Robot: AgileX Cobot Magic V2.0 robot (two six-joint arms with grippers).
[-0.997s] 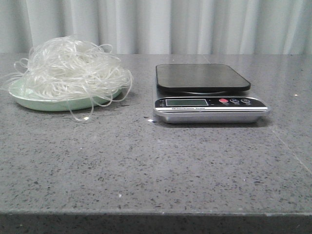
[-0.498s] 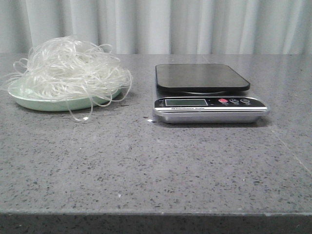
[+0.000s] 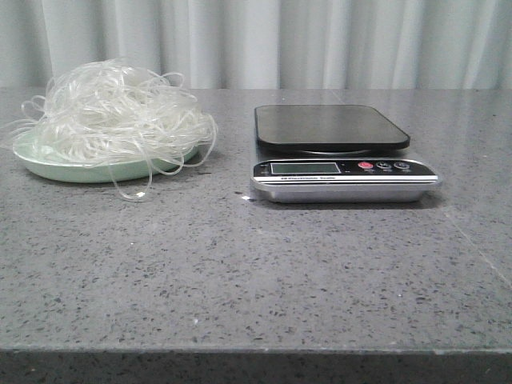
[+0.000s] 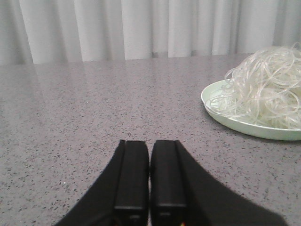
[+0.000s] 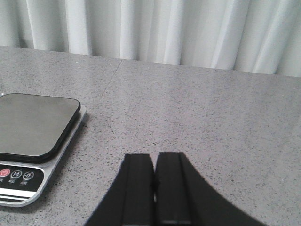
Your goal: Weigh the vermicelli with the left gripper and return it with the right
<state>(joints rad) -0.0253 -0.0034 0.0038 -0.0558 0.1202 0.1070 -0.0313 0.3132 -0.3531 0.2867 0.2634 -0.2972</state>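
Observation:
The vermicelli (image 3: 120, 112) is a fluffy tangle of whitish translucent strands heaped on a mint-green plate (image 3: 48, 166) at the far left of the table. It also shows in the left wrist view (image 4: 265, 92) on the plate (image 4: 244, 128). A kitchen scale (image 3: 336, 152) with a black platform stands at centre right, nothing on it; it also shows in the right wrist view (image 5: 33, 127). My left gripper (image 4: 149, 143) is shut and empty above bare table, apart from the plate. My right gripper (image 5: 154, 156) is shut and empty beside the scale. Neither gripper shows in the front view.
The grey speckled table (image 3: 256, 272) has its front edge near the bottom of the front view. A pale curtain (image 3: 320, 40) hangs behind the table. A few loose strands (image 3: 136, 190) trail off the plate onto the table.

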